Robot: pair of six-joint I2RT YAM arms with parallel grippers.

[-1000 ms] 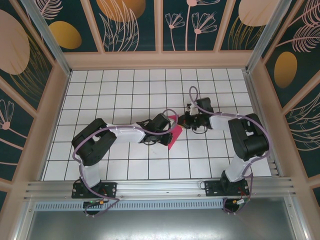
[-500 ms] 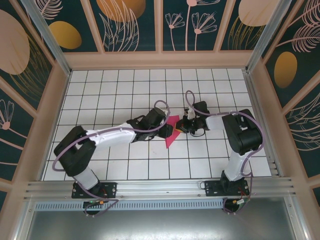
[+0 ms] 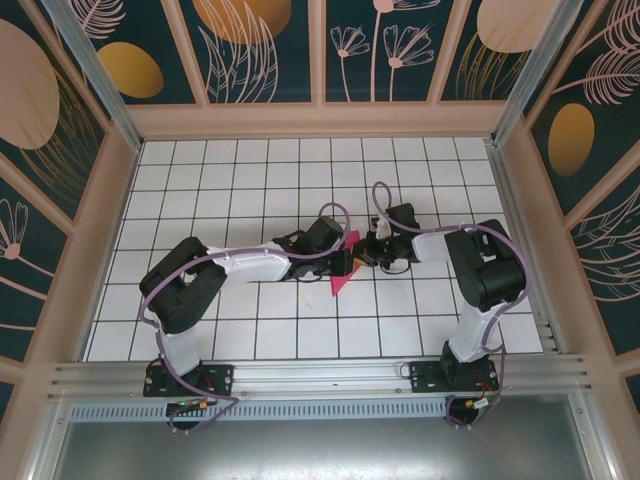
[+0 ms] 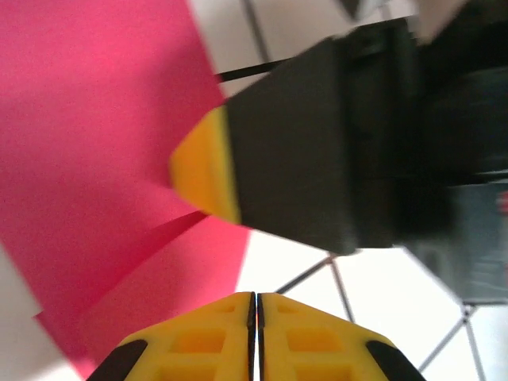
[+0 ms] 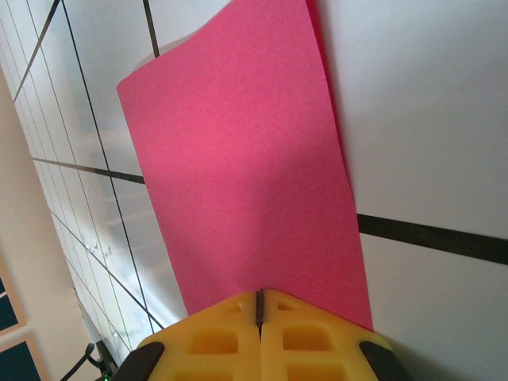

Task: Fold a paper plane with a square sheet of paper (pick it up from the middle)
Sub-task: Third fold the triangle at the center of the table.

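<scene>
Paper sheet (image 3: 340,281), magenta-pink and folded into a narrow wedge, sits about the middle of the white grid-tiled table (image 3: 230,180). Its point is toward the near edge, and it lies between the tips of the two arms. From above, the left gripper (image 3: 346,264) reaches in from the left and the right gripper (image 3: 363,254) from the right. The two are just beside each other over the far half of the paper sheet.

On the left wrist camera, the left gripper (image 4: 255,317) has its yellow fingertips pressed together, with only a thin dark seam between them. The paper sheet (image 4: 95,159) spreads to the left of them, showing a raised flap and a diagonal fold line. Its lower corner runs close beside the left fingertip, but whether any edge is nipped there cannot be told. A black finger with a yellow tip (image 4: 294,143), belonging to the right gripper, rests across the paper's right edge.

On the right wrist camera, the right gripper (image 5: 259,313) also has its fingertips together. The paper sheet (image 5: 246,182) runs straight out from their seam, and they press down on top of it close to its near edge. From there the paper rises away from the fingers, curling slightly at its far end above the tiles.
</scene>
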